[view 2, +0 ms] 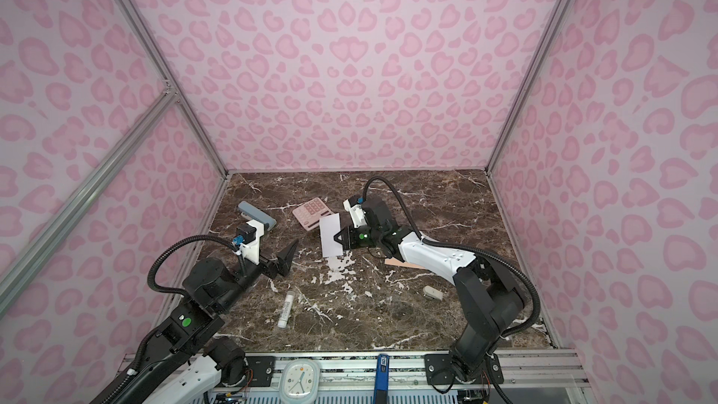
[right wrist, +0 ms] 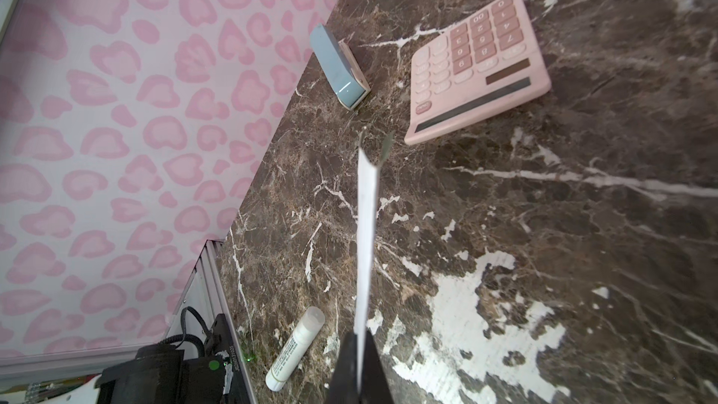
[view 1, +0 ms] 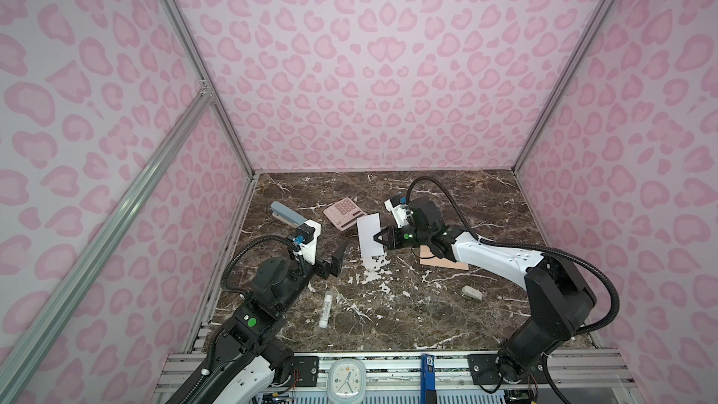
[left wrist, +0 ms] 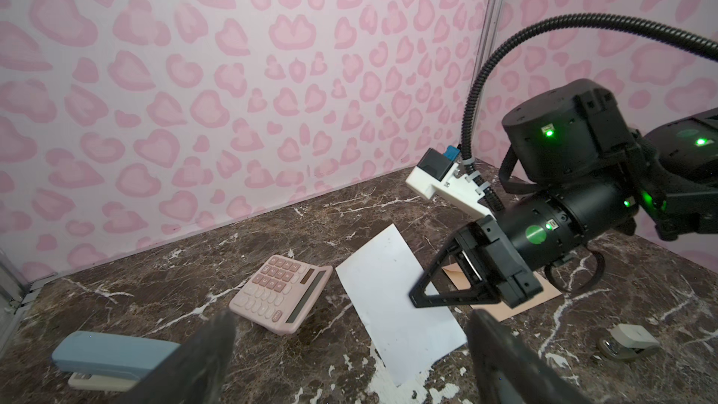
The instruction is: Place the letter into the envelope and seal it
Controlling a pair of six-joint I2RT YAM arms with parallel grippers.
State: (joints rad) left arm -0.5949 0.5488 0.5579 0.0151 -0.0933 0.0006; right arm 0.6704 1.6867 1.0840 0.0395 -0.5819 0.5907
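Note:
The letter (view 1: 370,235), a plain white sheet, hangs above the marble table with my right gripper (view 1: 376,238) shut on its right edge. The right wrist view shows the letter (right wrist: 367,235) edge-on, pinched in that gripper (right wrist: 358,373). The peach-tan envelope (view 1: 443,265) lies flat on the table, partly hidden under my right arm; it shows in the other top view as envelope (view 2: 404,265) and in the left wrist view as envelope (left wrist: 516,301). My left gripper (view 1: 337,257) is open and empty, left of the letter (left wrist: 392,297) and apart from it, its fingers (left wrist: 209,355) spread wide.
A pink calculator (view 1: 345,212) lies just behind and left of the letter. A blue stapler (view 1: 285,214) sits by the left wall. A white glue stick (view 1: 325,309) lies in front of my left gripper. A small grey-white object (view 1: 471,293) lies at right, a clock (view 1: 347,378) on the front rail.

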